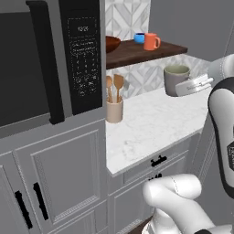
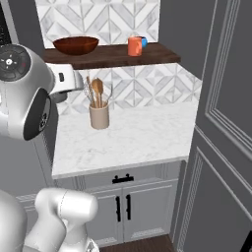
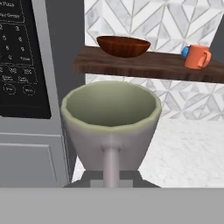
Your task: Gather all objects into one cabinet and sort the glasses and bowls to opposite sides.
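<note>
Above counter [image 1: 151,123], hand [image 1: 183,88] grips grey mug [image 1: 175,78], upright.

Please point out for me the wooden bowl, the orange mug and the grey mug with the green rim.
wooden bowl [image 3: 123,46], hand view, on its outer side wall.
orange mug [image 1: 150,41], left base view, on the middle of its body.
grey mug [image 3: 109,142], hand view, on its body near the handle.
</note>
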